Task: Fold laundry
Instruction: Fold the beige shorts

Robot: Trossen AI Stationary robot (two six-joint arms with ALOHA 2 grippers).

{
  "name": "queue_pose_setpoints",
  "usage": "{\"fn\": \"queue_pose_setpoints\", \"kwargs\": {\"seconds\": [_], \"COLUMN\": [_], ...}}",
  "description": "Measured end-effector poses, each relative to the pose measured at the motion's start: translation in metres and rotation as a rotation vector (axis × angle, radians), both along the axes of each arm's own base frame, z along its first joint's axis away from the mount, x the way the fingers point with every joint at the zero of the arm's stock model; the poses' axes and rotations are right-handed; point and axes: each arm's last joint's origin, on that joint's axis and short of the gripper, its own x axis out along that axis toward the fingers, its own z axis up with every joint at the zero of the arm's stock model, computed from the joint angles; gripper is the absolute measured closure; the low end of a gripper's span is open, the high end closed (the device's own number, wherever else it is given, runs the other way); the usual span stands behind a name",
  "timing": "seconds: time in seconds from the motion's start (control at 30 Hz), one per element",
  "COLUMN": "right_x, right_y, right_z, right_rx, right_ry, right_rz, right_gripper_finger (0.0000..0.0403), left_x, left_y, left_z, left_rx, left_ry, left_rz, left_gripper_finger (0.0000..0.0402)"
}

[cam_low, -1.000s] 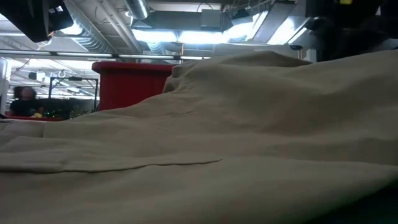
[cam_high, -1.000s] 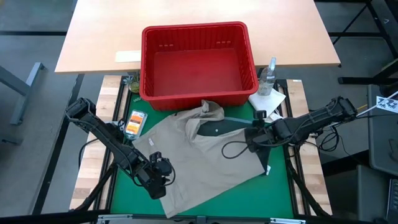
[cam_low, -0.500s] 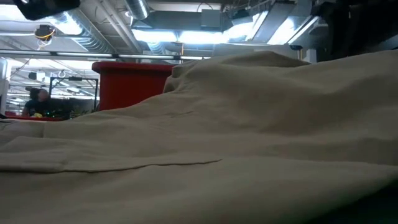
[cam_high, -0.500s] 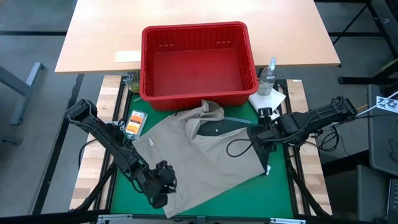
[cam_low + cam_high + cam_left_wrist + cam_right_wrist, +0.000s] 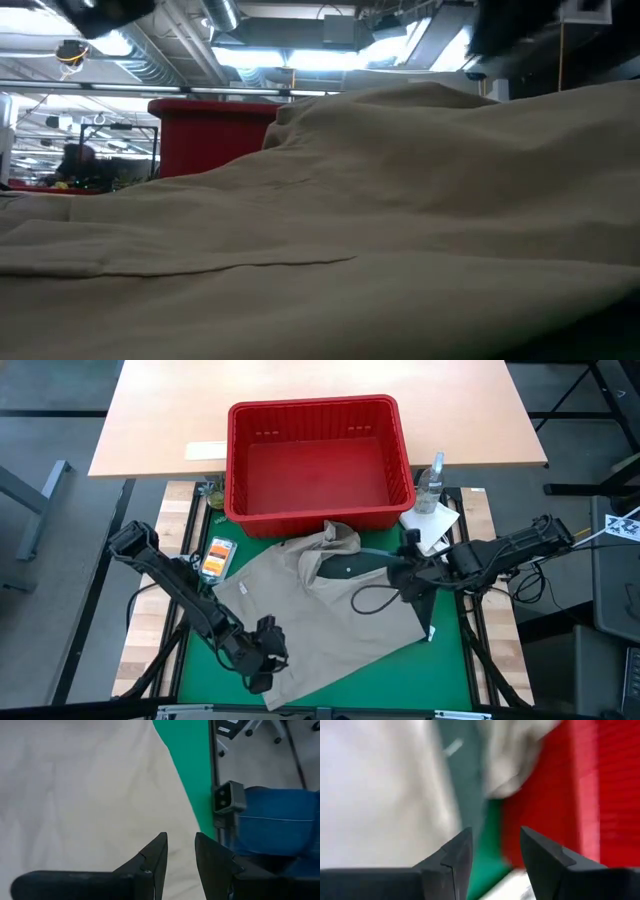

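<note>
High view shows the beige khaki piece (image 5: 320, 615) spread on the green mat (image 5: 450, 660). Left gripper (image 5: 262, 660), released, hovers at its near-left hem; right gripper (image 5: 405, 582), parted, sits far-right. Best pinch each edge squarely before lifting.

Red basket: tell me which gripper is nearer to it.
Right. The right gripper hovers over the beige khaki garment just in front of the red basket; the left gripper is at the garment's far front-left edge.

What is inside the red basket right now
Nothing visible: the red basket shows only its bare red floor. The beige khaki piece lies outside, bunched against its near wall.
</note>
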Motion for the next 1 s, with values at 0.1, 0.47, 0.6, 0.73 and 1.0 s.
{"fn": "queue_pose_setpoints", "kwargs": {"seconds": [0.1, 0.47, 0.6, 0.73, 1.0], "right_x": [0.013, 0.073, 0.093, 0.111, 0.123], "right_y": [-0.004, -0.063, -0.077, -0.086, -0.091], "right_z": [0.008, 0.004, -0.022, -0.046, -0.067], "right_rx": [-0.093, 0.08, 0.121, 0.125, 0.11], "right_ry": [-0.152, -0.296, -0.213, -0.161, -0.111], "right_rz": [-0.024, 0.036, 0.018, -0.007, -0.035], "right_gripper_finger": [0.0242, 0.0242, 0.0242, 0.0242, 0.025], "left_x": [0.005, 0.015, 0.015, 0.015, 0.014], "left_y": [0.006, 0.024, 0.024, 0.024, 0.023], "left_z": [0.0, -0.001, -0.001, -0.001, -0.001], "left_rx": [0.048, 0.098, 0.096, 0.096, 0.098], "left_ry": [-0.015, -0.008, -0.011, -0.011, -0.007], "left_rz": [-0.019, 0.037, 0.038, 0.038, 0.034], "left_gripper_finger": [0.0308, 0.0308, 0.0308, 0.0308, 0.0308]}}
